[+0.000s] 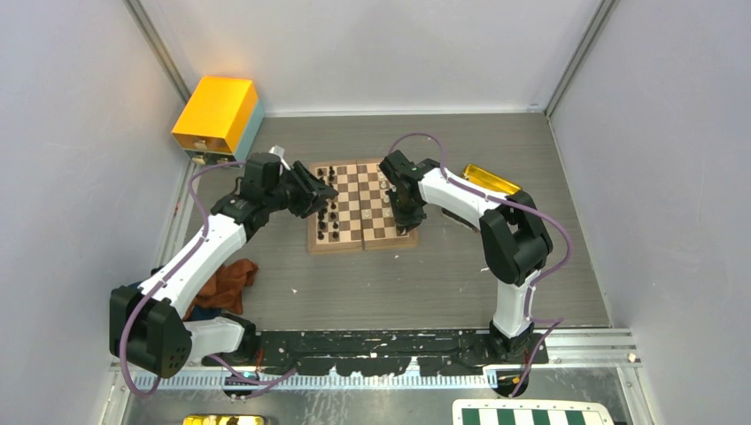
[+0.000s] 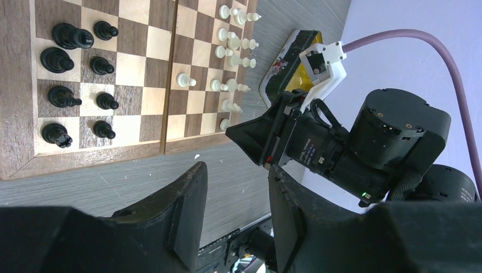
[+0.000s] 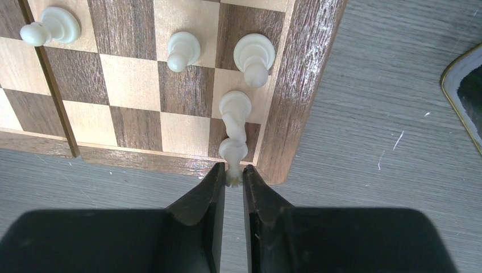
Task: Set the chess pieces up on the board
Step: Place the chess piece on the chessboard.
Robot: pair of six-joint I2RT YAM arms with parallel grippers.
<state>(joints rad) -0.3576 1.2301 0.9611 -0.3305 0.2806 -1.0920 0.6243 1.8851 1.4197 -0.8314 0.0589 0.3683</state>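
Far left in the top view, a yellow-gold box (image 1: 217, 113) sits in the back corner, no print visible on it. A brown cloth (image 1: 232, 282) lies crumpled beside the left arm.

The left gripper (image 1: 321, 190) hangs over the left edge of the board (image 1: 363, 245). In the left wrist view its fingers (image 2: 193, 210) are spread, with bare table and dark robot hardware in the gap.

The board is at table centre, a wooden chessboard with a brown frame and a centre seam. The black pieces (image 2: 61, 96) stand on its left half, eight of them in two rows of four in the left wrist view. The cream-white pieces (image 2: 233, 40) cluster on the right half, several of them in a loose scatter.

The right gripper (image 3: 233, 170) is at the board's near right corner. Its fingers are pressed in on the top of a tall cream-white piece (image 3: 235, 114), upright in the outermost file by the frame. Can't tell if its base touches the square. Two smaller white pieces stand just beyond it.

There is small white print on the right arm's wrist motor (image 2: 310, 151), too small to read.

A shiny gold tray (image 1: 490, 180) lies right of the board, partly under the right arm. A green-and-white checkered board (image 1: 530, 414) is at the bottom right edge, cut off.
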